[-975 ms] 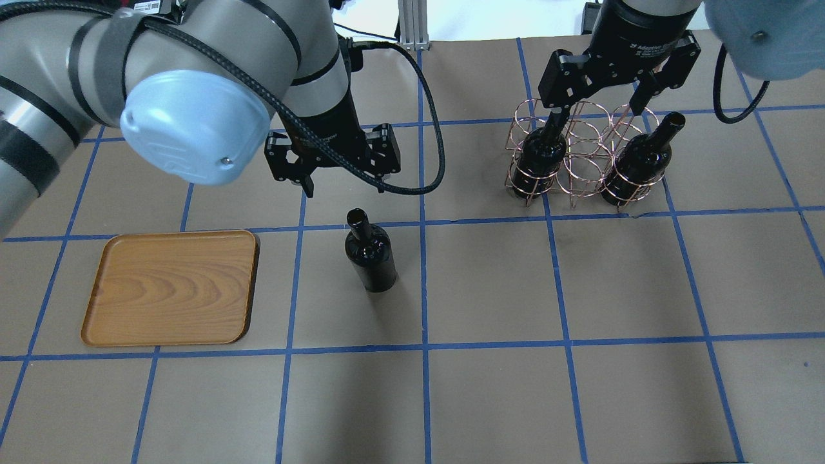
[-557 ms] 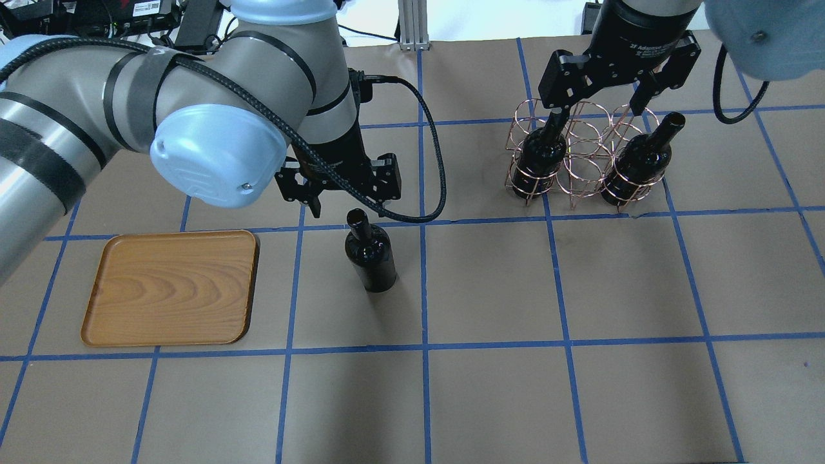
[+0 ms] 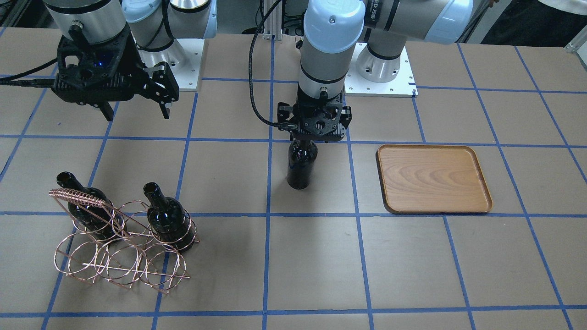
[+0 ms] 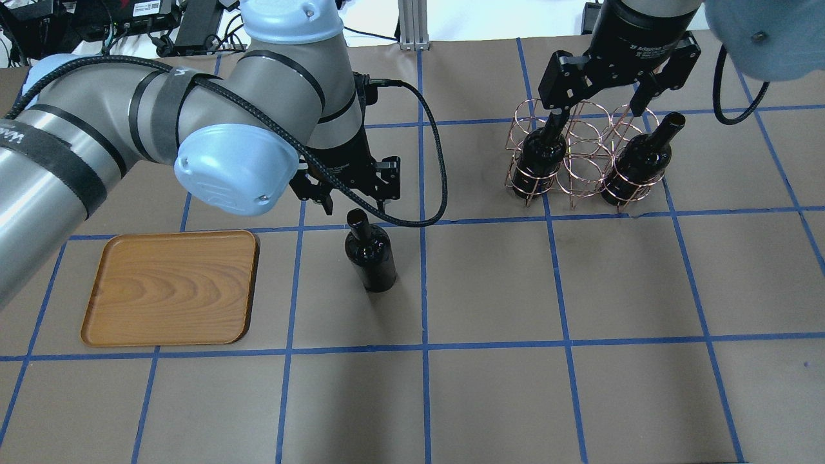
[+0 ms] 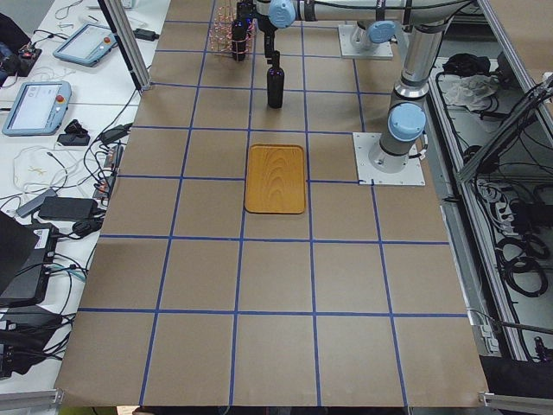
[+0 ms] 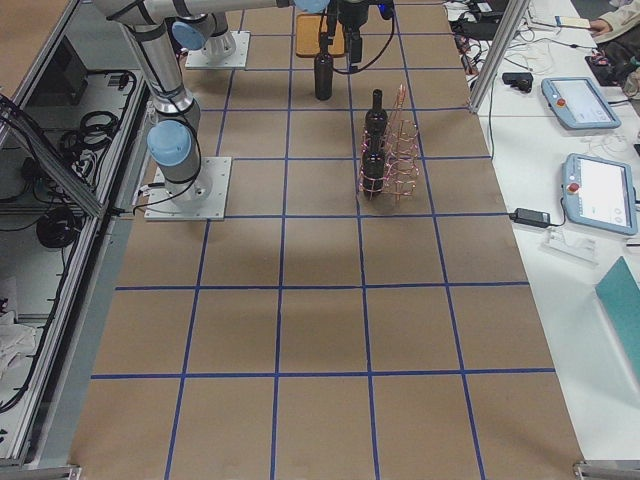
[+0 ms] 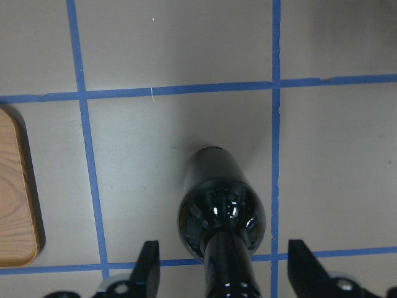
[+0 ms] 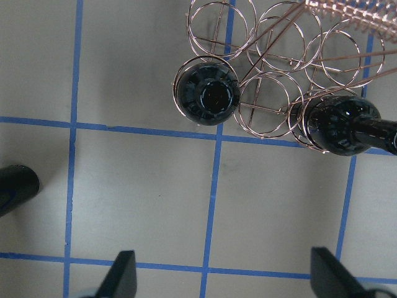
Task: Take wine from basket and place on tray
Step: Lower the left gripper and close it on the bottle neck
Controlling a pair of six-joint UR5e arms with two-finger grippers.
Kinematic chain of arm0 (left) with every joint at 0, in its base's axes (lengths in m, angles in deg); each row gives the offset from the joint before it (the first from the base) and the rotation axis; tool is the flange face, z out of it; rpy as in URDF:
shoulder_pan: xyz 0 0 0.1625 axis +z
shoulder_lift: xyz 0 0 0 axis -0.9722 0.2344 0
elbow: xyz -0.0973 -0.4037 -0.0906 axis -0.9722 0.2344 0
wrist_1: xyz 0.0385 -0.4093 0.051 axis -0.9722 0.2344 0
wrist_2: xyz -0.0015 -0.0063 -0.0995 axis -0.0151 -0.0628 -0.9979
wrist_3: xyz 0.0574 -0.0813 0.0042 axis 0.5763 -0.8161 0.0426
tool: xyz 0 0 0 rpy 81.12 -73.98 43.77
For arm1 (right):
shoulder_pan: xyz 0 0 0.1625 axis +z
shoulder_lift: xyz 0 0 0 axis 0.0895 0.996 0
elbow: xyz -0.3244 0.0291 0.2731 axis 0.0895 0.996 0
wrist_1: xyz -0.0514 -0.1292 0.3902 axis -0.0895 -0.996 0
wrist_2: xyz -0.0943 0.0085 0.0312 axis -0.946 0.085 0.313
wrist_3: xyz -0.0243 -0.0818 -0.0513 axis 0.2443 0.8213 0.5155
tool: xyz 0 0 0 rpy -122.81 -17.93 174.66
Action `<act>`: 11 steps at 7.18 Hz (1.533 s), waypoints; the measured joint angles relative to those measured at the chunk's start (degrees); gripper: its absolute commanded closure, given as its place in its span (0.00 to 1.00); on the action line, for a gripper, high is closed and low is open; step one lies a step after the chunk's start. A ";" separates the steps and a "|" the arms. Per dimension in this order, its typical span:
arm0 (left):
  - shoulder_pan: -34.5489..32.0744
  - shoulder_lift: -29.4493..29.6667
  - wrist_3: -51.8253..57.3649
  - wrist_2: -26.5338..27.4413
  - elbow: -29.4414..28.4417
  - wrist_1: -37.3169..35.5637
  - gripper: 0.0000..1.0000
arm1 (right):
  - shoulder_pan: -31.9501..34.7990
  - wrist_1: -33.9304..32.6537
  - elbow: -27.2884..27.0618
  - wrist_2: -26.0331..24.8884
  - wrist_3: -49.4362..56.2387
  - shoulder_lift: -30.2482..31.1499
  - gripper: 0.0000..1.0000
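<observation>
A near-black wine bottle stands upright on the table, right of the empty wooden tray. My left gripper is open and sits over its neck. In the left wrist view the neck rises between the two fingers without touching them. The bottle and tray also show in the front view. The copper wire basket holds two more bottles. My right gripper hangs open and empty above the basket's far side.
The table is brown paper with a blue tape grid. The basket's coil-wrapped handle slants over its rings. Both arm bases stand at the robot's edge of the table. Pendants and cables lie on side benches.
My left gripper has moved toward the standing bottle and now straddles its neck, still open. The right gripper, basket, tray and bottles have not moved.
</observation>
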 measured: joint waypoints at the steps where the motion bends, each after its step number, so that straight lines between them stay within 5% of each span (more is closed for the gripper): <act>1: -0.03 0.01 0.05 -0.01 0.16 0.25 0.87 | 0.00 -0.06 -0.33 0.00 -0.04 0.01 0.00; 4: -0.06 -0.11 0.08 0.04 0.38 0.57 0.83 | -0.05 -0.10 -0.66 0.08 -0.12 0.03 0.00; 5: -0.05 -0.15 0.09 0.06 0.34 0.50 0.68 | -0.07 -0.10 -0.68 0.08 -0.14 0.03 0.00; 6: 0.02 -0.15 0.08 0.05 0.23 0.33 0.33 | -0.08 -0.10 -0.68 0.09 -0.13 0.02 0.00; 7: 0.07 -0.15 0.08 0.03 0.14 0.30 0.20 | -0.08 -0.10 -0.68 0.09 -0.09 -0.02 0.00; 10: 0.10 -0.17 -0.03 0.01 0.36 1.37 0.21 | -0.03 -0.08 -0.84 0.11 -0.04 -0.01 0.00; 11: 0.06 -0.10 -0.04 -0.03 0.42 1.97 0.39 | -0.01 -0.09 -1.02 0.15 -0.03 0.02 0.00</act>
